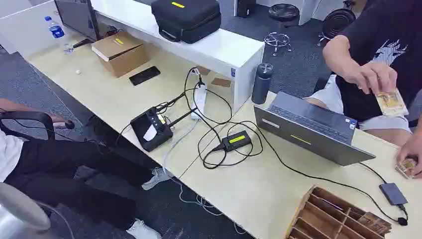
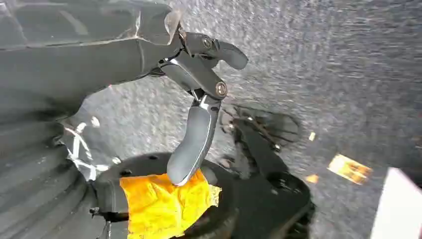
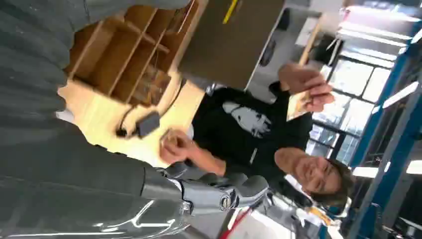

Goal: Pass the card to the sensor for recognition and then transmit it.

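A person seated across the table holds a yellowish card (image 1: 390, 102) up in one hand; the same card (image 3: 298, 102) appears in the right wrist view. The person's other hand rests on more cards (image 1: 407, 167) at the table's right edge. The small dark sensor (image 1: 393, 193) lies on the table on a black cable, beside the wooden box; it also shows as the sensor (image 3: 148, 123). My left hand (image 2: 199, 99) hangs over the carpet, fingers apart and holding nothing. My right hand (image 3: 234, 194) is seen by one outstretched finger, with nothing in it.
A wooden compartment box (image 1: 333, 219) stands at the near right corner. An open grey laptop (image 1: 311, 127), a black adapter (image 1: 236, 140), a power strip with cables (image 1: 200, 97) and a dark flask (image 1: 262, 82) occupy the middle. Another person sits at the left (image 1: 50, 164).
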`<state>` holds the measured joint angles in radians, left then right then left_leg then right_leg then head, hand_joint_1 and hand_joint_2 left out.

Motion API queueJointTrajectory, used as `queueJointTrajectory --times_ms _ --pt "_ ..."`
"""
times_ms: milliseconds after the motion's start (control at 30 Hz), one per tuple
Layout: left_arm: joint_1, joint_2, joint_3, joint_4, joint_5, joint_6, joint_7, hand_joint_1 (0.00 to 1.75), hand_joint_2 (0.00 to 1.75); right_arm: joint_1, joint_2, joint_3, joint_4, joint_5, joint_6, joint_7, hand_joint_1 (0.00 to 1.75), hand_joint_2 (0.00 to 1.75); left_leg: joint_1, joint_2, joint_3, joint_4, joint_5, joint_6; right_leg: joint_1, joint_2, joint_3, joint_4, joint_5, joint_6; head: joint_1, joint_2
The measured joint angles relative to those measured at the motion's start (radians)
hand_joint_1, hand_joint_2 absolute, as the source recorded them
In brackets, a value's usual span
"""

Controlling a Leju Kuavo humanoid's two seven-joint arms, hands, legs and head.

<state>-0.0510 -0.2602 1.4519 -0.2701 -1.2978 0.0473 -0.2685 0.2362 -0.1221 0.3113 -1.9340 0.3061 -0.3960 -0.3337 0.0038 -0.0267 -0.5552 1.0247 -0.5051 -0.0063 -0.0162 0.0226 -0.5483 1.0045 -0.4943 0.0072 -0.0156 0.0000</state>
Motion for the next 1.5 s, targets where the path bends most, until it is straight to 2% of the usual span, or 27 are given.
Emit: queueJointTrajectory --times_ms 100,133,233,333,400,500,667,700,733,767,833,1000,1133,1300,1500 --pt "-0.002 0.003 -0.013 0.000 -0.034 0.014 0.027 0.00 1.75 -0.157 -0.011 0.032 0.078 0.181 -0.013 0.148 0.00 1.75 0.000 0.009 0.001 0.000 0.000 0.000 0.000 0.008 -0.003 0.001 0.003 -0.002 -0.001 0.000" --pt "-0.005 0.005 -0.024 0.000 -0.052 0.016 0.036 0.00 1.75 -0.244 -0.016 0.047 0.131 0.255 -0.004 0.222 0.00 1.75 0.000 0.012 0.001 0.000 0.001 -0.001 0.000 0.009 -0.003 0.001 0.005 -0.001 0.000 0.000" --pt "-0.011 0.012 -0.055 0.002 -0.095 0.021 0.044 0.00 1.75 -0.483 -0.019 0.078 0.304 0.431 0.014 0.373 0.00 1.75 0.000 0.012 0.000 0.001 0.007 0.000 0.000 0.009 -0.006 0.001 0.010 -0.001 0.000 0.000" --pt "-0.015 0.019 -0.090 0.005 -0.134 0.027 0.047 0.00 1.75 -0.644 -0.022 0.090 0.452 0.588 0.007 0.466 0.00 1.75 0.000 0.004 -0.003 0.001 0.011 0.000 0.000 0.004 -0.006 0.001 0.011 0.000 0.000 0.000" --pt "-0.015 0.023 -0.114 0.008 -0.150 0.029 0.051 0.00 1.75 -0.711 -0.023 0.099 0.536 0.667 0.003 0.497 0.00 1.75 0.000 0.002 -0.004 0.002 0.012 0.000 0.000 0.002 -0.007 0.001 0.012 -0.001 0.000 0.000" --pt "-0.015 0.026 -0.139 0.013 -0.158 0.033 0.058 0.00 1.75 -0.758 -0.024 0.105 0.608 0.694 -0.010 0.506 0.00 1.75 0.000 0.000 -0.005 0.002 0.012 0.000 0.000 0.001 -0.007 0.001 0.012 -0.001 0.000 0.000" --pt "-0.015 0.030 -0.159 0.016 -0.161 0.039 0.066 0.00 1.75 -0.767 -0.023 0.116 0.635 0.744 -0.058 0.508 0.00 1.75 0.000 0.000 -0.009 0.002 0.012 0.000 0.000 0.001 -0.011 0.001 0.012 -0.001 0.000 0.000" --pt "-0.015 0.030 -0.162 0.018 -0.161 0.039 0.066 0.00 1.75 -0.766 -0.022 0.118 0.634 0.741 -0.071 0.499 0.21 1.75 0.000 0.000 -0.009 0.002 0.012 0.000 0.000 0.001 -0.011 0.001 0.012 -0.001 0.000 0.000" --pt "-0.015 0.031 -0.167 0.018 -0.161 0.039 0.065 0.00 1.75 -0.764 -0.020 0.120 0.633 0.725 -0.088 0.481 1.31 1.75 0.000 0.000 -0.010 0.001 0.012 0.000 0.000 0.001 -0.011 0.001 0.012 -0.001 0.000 0.000" --pt "-0.015 0.031 -0.169 0.020 -0.161 0.039 0.064 0.00 1.75 -0.760 -0.018 0.122 0.628 0.709 -0.101 0.465 1.31 1.75 0.000 0.000 -0.010 0.001 0.012 0.000 0.000 0.001 -0.011 0.001 0.012 -0.001 0.000 0.000" --pt "-0.015 0.031 -0.170 0.021 -0.160 0.038 0.060 0.00 1.75 -0.746 -0.011 0.125 0.605 0.678 -0.125 0.425 1.71 1.75 0.000 0.001 -0.010 0.001 0.012 0.000 0.000 0.001 -0.012 0.001 0.012 -0.001 0.000 0.000" --pt "-0.014 0.031 -0.174 0.023 -0.161 0.038 0.057 0.00 1.75 -0.726 0.010 0.138 0.544 0.647 -0.132 0.387 1.75 1.75 0.000 0.001 -0.011 0.001 0.012 0.000 0.000 0.001 -0.013 0.001 0.012 -0.001 0.000 0.000" --pt "-0.015 0.031 -0.177 0.024 -0.161 0.038 0.050 0.00 1.75 -0.725 0.021 0.155 0.507 0.647 -0.130 0.381 1.75 1.75 0.000 0.001 -0.011 0.001 0.012 0.000 0.000 0.001 -0.013 0.001 0.012 -0.001 0.000 0.000" --pt "-0.015 0.033 -0.188 0.029 -0.158 0.035 0.044 0.00 1.75 -0.724 0.023 0.177 0.464 0.596 -0.119 0.334 1.75 1.75 0.000 0.001 -0.011 0.001 0.012 0.000 0.000 0.001 -0.013 0.001 0.012 -0.001 0.000 0.000" --pt "-0.014 0.034 -0.190 0.031 -0.145 0.029 0.036 0.00 1.75 -0.697 0.019 0.198 0.421 0.597 -0.120 0.312 1.75 1.75 0.000 0.001 -0.011 0.002 0.012 0.000 0.000 0.001 -0.013 0.001 0.012 -0.001 0.000 0.000"
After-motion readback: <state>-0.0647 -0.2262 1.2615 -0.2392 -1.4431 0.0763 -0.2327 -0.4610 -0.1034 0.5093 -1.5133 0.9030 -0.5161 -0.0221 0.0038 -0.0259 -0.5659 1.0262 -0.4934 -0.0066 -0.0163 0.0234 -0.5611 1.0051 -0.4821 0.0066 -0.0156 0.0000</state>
